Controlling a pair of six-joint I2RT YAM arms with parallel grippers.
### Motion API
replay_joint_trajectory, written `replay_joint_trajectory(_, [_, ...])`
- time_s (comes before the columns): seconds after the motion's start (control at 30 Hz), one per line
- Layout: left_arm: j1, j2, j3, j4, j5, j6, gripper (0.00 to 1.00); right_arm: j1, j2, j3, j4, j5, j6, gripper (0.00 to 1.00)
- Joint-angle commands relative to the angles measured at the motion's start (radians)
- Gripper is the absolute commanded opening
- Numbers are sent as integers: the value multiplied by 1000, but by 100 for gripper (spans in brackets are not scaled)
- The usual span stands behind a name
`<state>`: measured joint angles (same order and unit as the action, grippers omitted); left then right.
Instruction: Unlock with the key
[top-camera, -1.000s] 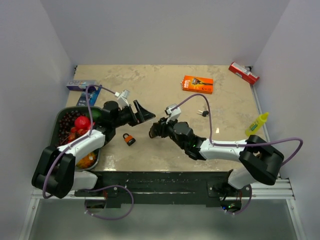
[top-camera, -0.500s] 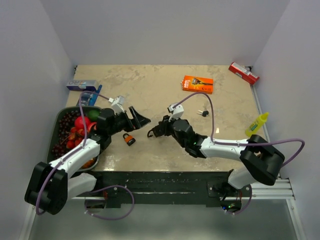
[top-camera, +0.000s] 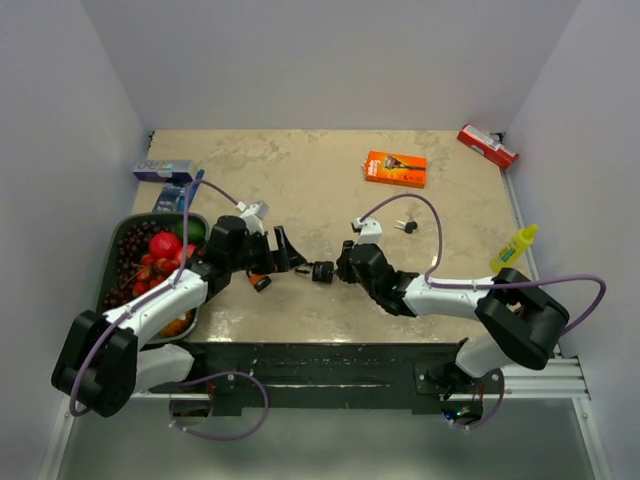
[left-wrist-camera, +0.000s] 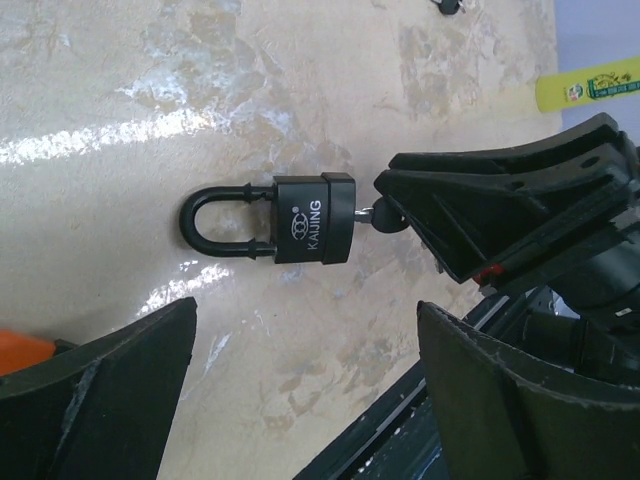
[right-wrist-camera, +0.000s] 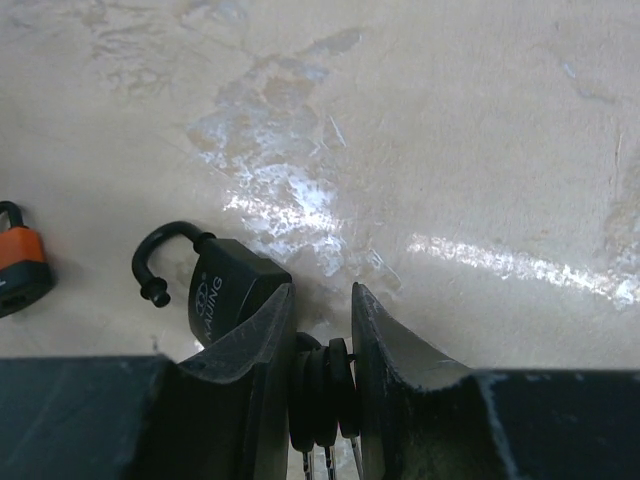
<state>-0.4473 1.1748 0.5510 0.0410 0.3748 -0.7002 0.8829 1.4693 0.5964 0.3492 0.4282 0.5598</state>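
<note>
A black padlock (top-camera: 322, 271) (left-wrist-camera: 310, 220) (right-wrist-camera: 225, 290) lies on the table between my two grippers. Its shackle (left-wrist-camera: 215, 222) points towards the left arm. In the right wrist view one shackle end (right-wrist-camera: 155, 292) looks free of the body. The key (left-wrist-camera: 375, 215) sits in the lock's base. My right gripper (top-camera: 340, 270) (right-wrist-camera: 322, 330) is shut on the bunch of black key heads (right-wrist-camera: 325, 385). My left gripper (top-camera: 285, 255) (left-wrist-camera: 310, 390) hangs wide open just left of the padlock, with nothing between its fingers.
An orange padlock (top-camera: 262, 283) (right-wrist-camera: 20, 265) lies under the left gripper. Spare keys (top-camera: 405, 225), an orange box (top-camera: 395, 168), a red pack (top-camera: 488, 146), a yellow bottle (top-camera: 515, 248) and a blue box (top-camera: 165, 170) sit around. A fruit bin (top-camera: 140, 218) stands at left.
My right gripper has shifted right and lower with the keys and black padlock. The left gripper has swung down towards the padlock, staying open.
</note>
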Motion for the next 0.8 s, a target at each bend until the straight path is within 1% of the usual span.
replay_joint_trajectory(0.0, [1,39,137,-119,50,108,96,-1,13,-3,8,32,66,6])
replay_joint_trajectory(0.07, [9,71,205,-156,62,157,96,-1,17,-9,-3,29,66,13])
replay_joint_trajectory(0.1, [13,81,226,-185,68,171,96,-1,16,-12,-6,26,68,23])
replay_joint_trajectory(0.17, [33,101,285,-210,73,208,97,-2,2,-18,-21,29,69,34])
replay_joint_trajectory(0.2, [41,108,305,-228,78,220,97,-1,-4,-20,-27,30,69,42])
replay_joint_trajectory(0.27, [61,117,361,-248,72,260,97,-1,-29,-26,-41,32,66,49])
replay_joint_trajectory(0.3, [65,120,380,-269,50,274,97,-1,-38,-27,-45,38,58,57])
replay_joint_trajectory(0.33, [70,121,413,-280,33,304,98,-1,-47,-27,-61,40,52,60])
replay_joint_trajectory(0.4, [78,117,435,-297,-26,330,99,1,-84,-26,-65,49,5,65])
replay_joint_trajectory(0.47, [84,97,441,-291,-69,357,99,2,-118,-26,-43,5,-46,67])
replay_joint_trajectory(0.5, [87,89,435,-276,-108,361,99,2,-118,-18,-33,-24,-116,68])
replay_joint_trajectory(0.53, [90,80,417,-264,-120,367,99,2,-116,-7,-36,-98,-153,68])
replay_joint_trajectory(0.6, [111,56,396,-236,-132,366,99,5,-86,51,-64,-144,-227,69])
replay_joint_trajectory(0.7, [148,36,379,-236,-148,360,99,8,-34,126,-110,-218,-311,69])
replay_joint_trajectory(0.77, [176,19,369,-236,-154,347,99,13,-3,182,-145,-249,-345,69])
